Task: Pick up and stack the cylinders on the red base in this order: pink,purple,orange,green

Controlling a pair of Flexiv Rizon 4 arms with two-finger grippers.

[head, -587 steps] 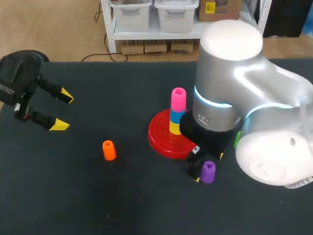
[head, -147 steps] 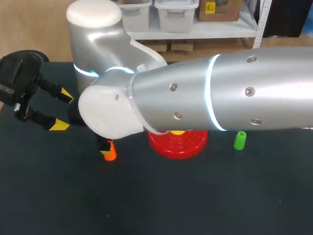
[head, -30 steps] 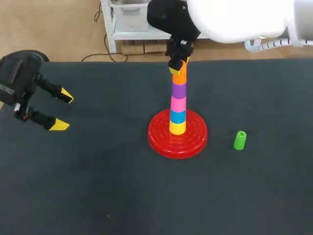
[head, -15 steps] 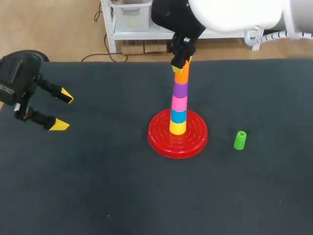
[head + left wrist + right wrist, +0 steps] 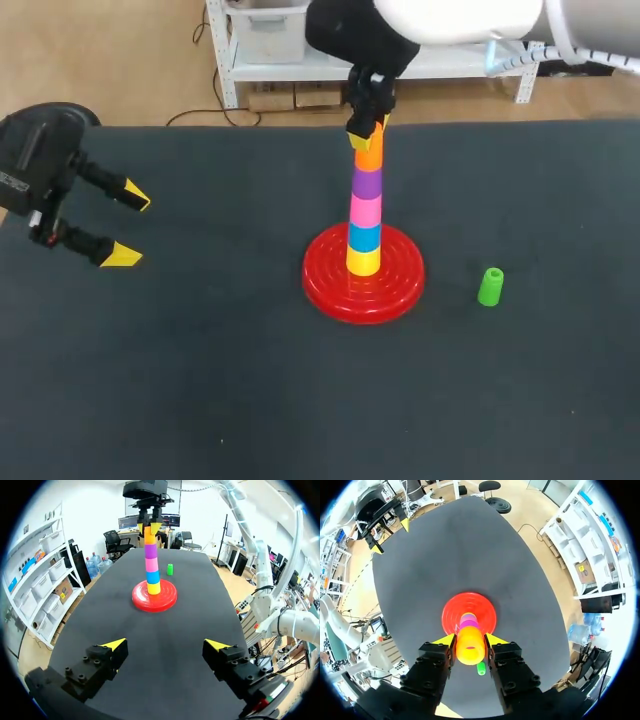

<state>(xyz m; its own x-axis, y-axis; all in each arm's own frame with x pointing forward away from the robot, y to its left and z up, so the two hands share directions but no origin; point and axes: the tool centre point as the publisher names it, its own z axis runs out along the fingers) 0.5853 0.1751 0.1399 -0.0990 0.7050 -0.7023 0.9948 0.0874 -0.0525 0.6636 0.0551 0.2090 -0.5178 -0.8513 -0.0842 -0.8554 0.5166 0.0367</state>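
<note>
The green cylinder [image 5: 490,286] stands alone on the table [image 5: 200,400], near the red base [image 5: 330,290]. On the base's stack, the orange cylinder [image 5: 369,156] tops the purple cylinder [image 5: 367,185] and the pink cylinder [image 5: 365,212]. The right end effector [image 5: 365,133] points straight down from above, pinching the orange cylinder. The left end effector [image 5: 112,225] hovers spread, well apart.

- This was a robotics lab, with a test bench rather than a home or a shop.
- A wide counter [image 5: 200,400] was covered in plain black matting.
- Two industrial arms stood at it. The left arm [image 5: 40,170] was at 9 o'clock in the head view, its yellow-tipped left jaws spread apart. The white right arm [image 5: 450,15] was at 12 to 1 o'clock.
- The workpiece was a stacking toy. A red base [image 5: 325,285] sat mid-counter and carried a coloured stack. The right jaws gripped the orange cylinder [image 5: 368,157] on top of it. A green cylinder [image 5: 490,287] stood at 3 o'clock from the base.
</note>
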